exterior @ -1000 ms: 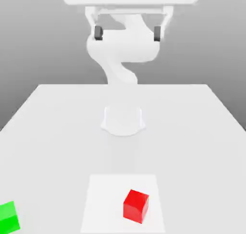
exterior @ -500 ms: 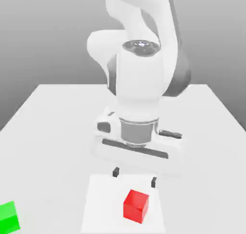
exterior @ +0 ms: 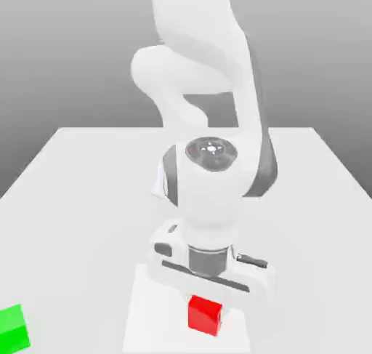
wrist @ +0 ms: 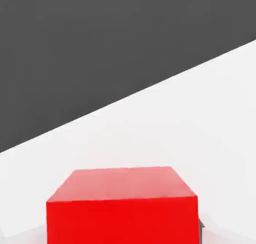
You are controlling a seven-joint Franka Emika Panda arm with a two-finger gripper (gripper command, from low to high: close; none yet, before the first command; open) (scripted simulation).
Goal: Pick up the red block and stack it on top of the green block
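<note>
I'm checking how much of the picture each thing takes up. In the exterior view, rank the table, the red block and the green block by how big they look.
1. table, far the largest.
2. and 3. red block and green block: they look alike. The green one is cut off by the frame edge and the hand covers the red one's top, so no ranking.

White glossy arm (exterior: 211,91), rounded bulky links; grey joint bands; dark round cap with pale centre (exterior: 211,150); wide white hand block (exterior: 214,269).

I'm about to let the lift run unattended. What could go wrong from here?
The gripper is shut on the red block, but its fingers are hidden behind the hand, so an off-centre grip might slip on lifting. The green block sits at the exterior view's left edge, partly cut off, so the placement may be hard to check.
</note>
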